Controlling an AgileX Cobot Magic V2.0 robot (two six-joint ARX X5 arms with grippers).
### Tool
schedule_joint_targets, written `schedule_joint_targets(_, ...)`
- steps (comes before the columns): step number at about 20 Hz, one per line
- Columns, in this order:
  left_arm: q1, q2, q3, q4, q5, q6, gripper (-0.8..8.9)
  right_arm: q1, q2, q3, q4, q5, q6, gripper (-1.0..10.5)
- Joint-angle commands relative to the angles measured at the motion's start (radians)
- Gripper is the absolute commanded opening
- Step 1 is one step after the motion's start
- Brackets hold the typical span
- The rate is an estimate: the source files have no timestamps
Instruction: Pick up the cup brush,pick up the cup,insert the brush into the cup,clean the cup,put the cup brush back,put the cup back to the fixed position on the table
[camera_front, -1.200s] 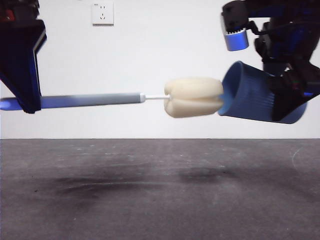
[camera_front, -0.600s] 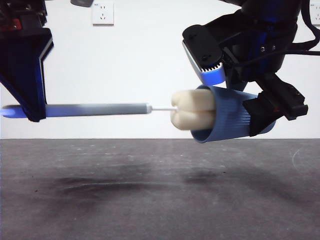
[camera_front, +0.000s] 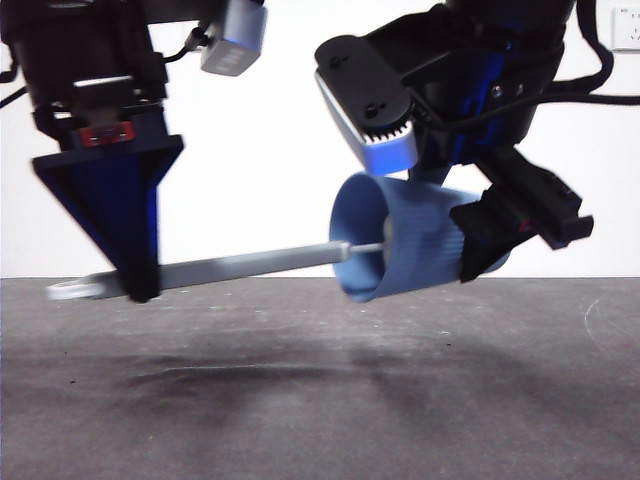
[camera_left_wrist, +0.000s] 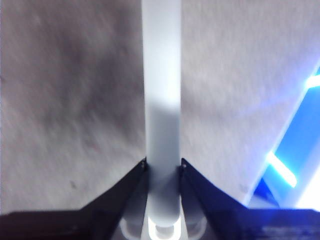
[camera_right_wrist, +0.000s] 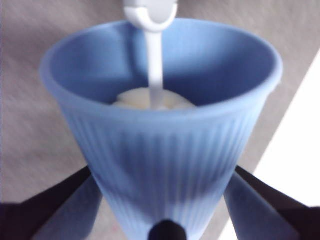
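Note:
My right gripper (camera_front: 500, 235) is shut on the blue ribbed cup (camera_front: 400, 250), held on its side above the table (camera_front: 320, 380) with its mouth turned left. The cup brush (camera_front: 240, 265) runs from the left into that mouth. Its cream sponge head (camera_right_wrist: 150, 99) sits deep inside the cup (camera_right_wrist: 165, 130). My left gripper (camera_front: 135, 270) is shut on the grey handle (camera_left_wrist: 161, 100) near its white looped end (camera_front: 75, 290). The handle tilts slightly upward toward the cup.
A white wall stands behind the table, with a socket (camera_front: 625, 25) at the top right. The dark table surface (camera_left_wrist: 65, 100) lies a short way under the cup and the brush.
The cup has moved left and lower over the sponge head, which is now fully inside. The left gripper has shifted right and the handle now tilts.

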Motion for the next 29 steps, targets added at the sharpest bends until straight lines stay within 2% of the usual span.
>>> schedule_joint_targets(1, 0.006, 0.000, -0.003, -0.075, -0.063, -0.006, -0.08, 0.009, 0.005, 0.002, 0.011, -0.003, 0.018, -0.1)
schedule_joint_targets(10, 0.019, -0.096, -0.003, -0.243, -0.068, -0.015, -0.08, 0.008, 0.005, 0.002, 0.010, 0.019, 0.022, -0.1)
schedule_joint_targets(15, 0.019, -0.111, -0.003, -0.270, -0.063, -0.032, -0.08, 0.008, 0.005, 0.002, 0.010, 0.019, 0.022, -0.1)
schedule_joint_targets(18, 0.016, -0.111, -0.003, -0.195, -0.047, -0.032, -0.08, 0.009, 0.005, 0.002, 0.010, 0.017, 0.022, -0.1)
schedule_joint_targets(21, 0.010, -0.106, -0.003, -0.100, 0.024, -0.031, -0.08, 0.014, 0.005, 0.002, 0.011, -0.006, 0.022, -0.1)
schedule_joint_targets(26, -0.013, -0.067, -0.003, -0.006, 0.042, -0.034, -0.09, 0.036, 0.005, 0.002, 0.012, -0.008, 0.021, -0.1)
schedule_joint_targets(29, -0.018, -0.058, -0.003, 0.048, 0.066, -0.068, -0.09, 0.053, 0.005, 0.002, 0.012, -0.008, 0.028, -0.1)
